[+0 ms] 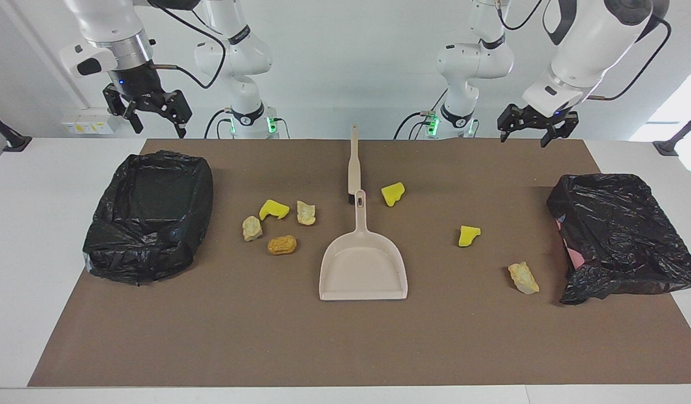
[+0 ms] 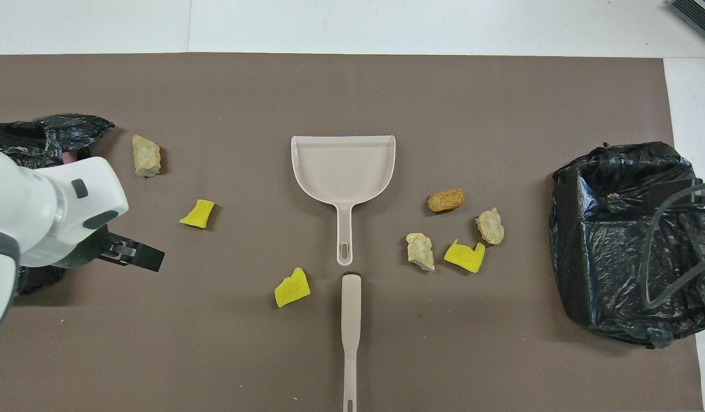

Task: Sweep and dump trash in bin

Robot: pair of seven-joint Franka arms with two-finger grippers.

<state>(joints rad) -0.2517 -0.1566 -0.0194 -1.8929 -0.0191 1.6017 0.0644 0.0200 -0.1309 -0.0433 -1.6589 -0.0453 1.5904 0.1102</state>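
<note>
Mid-mat: dustpan (image 1: 363, 269), brush (image 1: 353, 163), seven trash (image 1: 282, 244) chunks scattered; bins (image 1: 149, 216) at both end edges. Left gripper (image 1: 535, 124) and right gripper (image 1: 148, 109) raised, fingers spread wide, empty. Grasp brush handle squarely; steady dustpan; sweep chunks inward slowly.

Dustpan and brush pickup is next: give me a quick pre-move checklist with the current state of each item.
1. Left gripper open and empty, up near the inner edge of its bin: ok.
2. Right gripper open and empty, waiting above its bin: ok.
3. Dustpan flat, empty, handle toward the robots: ok.
4. Brush lying in line with the dustpan handle, ungrasped: ok.
5. Trash swept up: not ok, all seven pieces on the mat.
6. Bin by the left arm open: cannot tell, bag looks collapsed.
</note>
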